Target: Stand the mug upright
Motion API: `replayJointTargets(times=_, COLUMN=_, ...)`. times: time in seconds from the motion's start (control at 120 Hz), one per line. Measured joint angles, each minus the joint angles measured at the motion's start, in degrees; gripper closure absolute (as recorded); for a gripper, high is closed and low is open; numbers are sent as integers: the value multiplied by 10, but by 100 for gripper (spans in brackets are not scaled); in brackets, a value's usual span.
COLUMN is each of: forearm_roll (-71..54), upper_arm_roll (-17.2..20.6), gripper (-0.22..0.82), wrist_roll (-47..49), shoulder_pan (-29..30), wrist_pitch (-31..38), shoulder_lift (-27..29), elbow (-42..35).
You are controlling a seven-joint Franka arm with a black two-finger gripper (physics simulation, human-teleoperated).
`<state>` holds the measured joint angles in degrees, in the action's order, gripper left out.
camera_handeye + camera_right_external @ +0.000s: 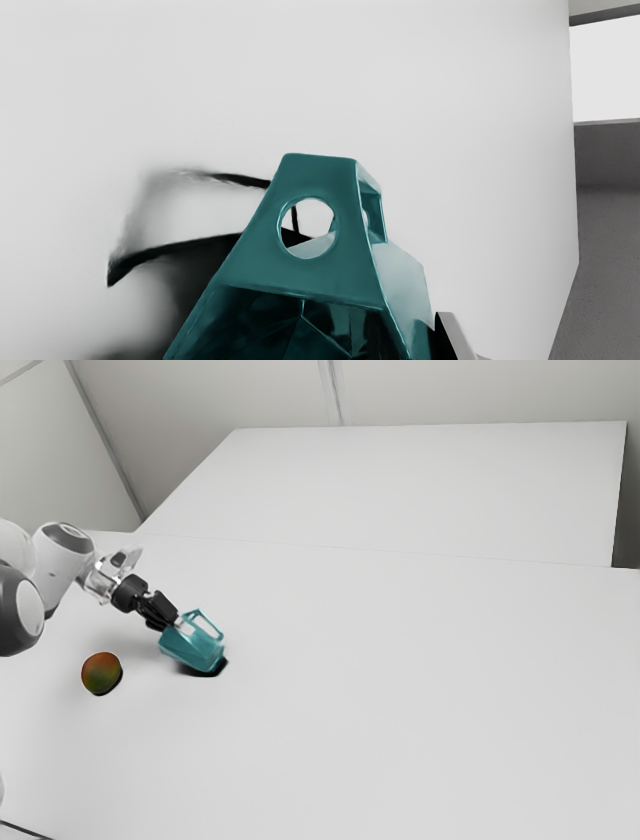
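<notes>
The teal mug (192, 647) is tilted in the exterior view, its handle on the upper side and its base toward the lower right. At the mug's upper-left end is my gripper (168, 617), close against the rim. In the wrist view the mug (310, 280) has its dark opening toward the camera, and a round hole shows in the handle. Part of my gripper (452, 337) is beside the mug's wall there; the mug hides much of the rest, so its grip is unclear.
A round reddish-green fruit (101, 673) rests on the white table (400, 690), to the mug's left in the exterior view. Dark shadow lies under and beside the mug. A raised white surface (420, 485) stands farther back.
</notes>
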<state>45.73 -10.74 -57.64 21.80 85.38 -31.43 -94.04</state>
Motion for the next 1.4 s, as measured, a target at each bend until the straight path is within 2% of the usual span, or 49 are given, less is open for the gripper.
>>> replayJointTargets(times=0.125, forearm_roll=0, upper_arm_roll=0, gripper=75, wrist_roll=-1, shoulder_pan=-1, wrist_pitch=0, shoulder_lift=10, elbow=-1)
replayJointTargets(times=0.308, forearm_roll=-2, upper_arm_roll=0, gripper=75, wrist_roll=0, shoulder_pan=-9, wrist_pitch=0, shoulder_lift=27, elbow=-4)
replayJointTargets(times=0.467, forearm_roll=-20, upper_arm_roll=3, gripper=76, wrist_roll=5, shoulder_pan=-45, wrist_pitch=20, shoulder_lift=74, elbow=-32)
replayJointTargets(times=0.775, forearm_roll=-103, upper_arm_roll=-2, gripper=78, wrist_roll=31, shoulder_pan=-141, wrist_pitch=142, shoulder_lift=223, elbow=-197)
replayJointTargets(times=0.983, forearm_roll=-178, upper_arm_roll=-3, gripper=79, wrist_roll=62, shoulder_pan=-203, wrist_pitch=239, shoulder_lift=286, elbow=-276)
replayJointTargets(times=1.125, forearm_roll=-248, upper_arm_roll=-1, gripper=79, wrist_roll=91, shoulder_pan=-249, wrist_pitch=297, shoulder_lift=315, elbow=-310)
replayJointTargets(times=1.4, forearm_roll=-379, upper_arm_roll=-5, gripper=79, wrist_roll=155, shoulder_pan=-338, wrist_pitch=374, shoulder_lift=323, elbow=-331)
